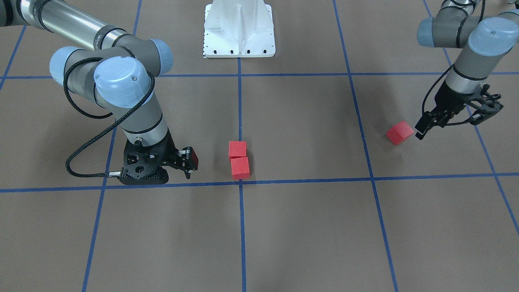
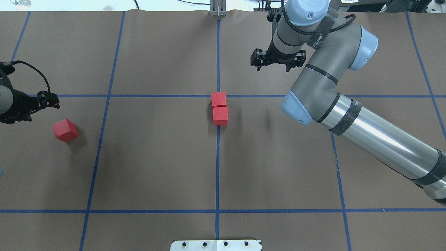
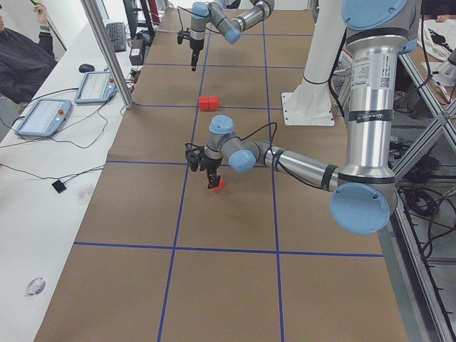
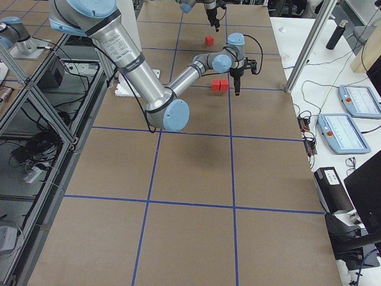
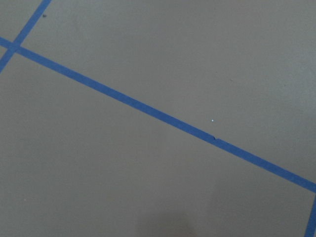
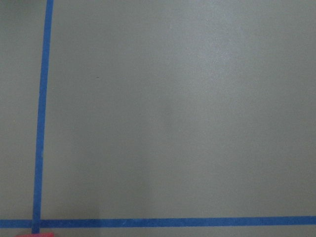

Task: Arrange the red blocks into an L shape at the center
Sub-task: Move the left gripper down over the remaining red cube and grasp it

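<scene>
Near left, a lone small matte red cube sits skewed to the grid, well apart from the blue-tape centre crossing. It looks light, rigid and grippy, so pinch two opposite flat faces. The left gripper hangs just beside it, fingers spread and empty. Farther, two matching cubes touch in a line at the crossing. Beyond them, the right gripper is spread and empty.

Right wrist view: the bottom edge cuts off a red block, leaving only a sliver. Overhead view: the bottom edge truncates the white robot base; the left edge truncates the left arm.
</scene>
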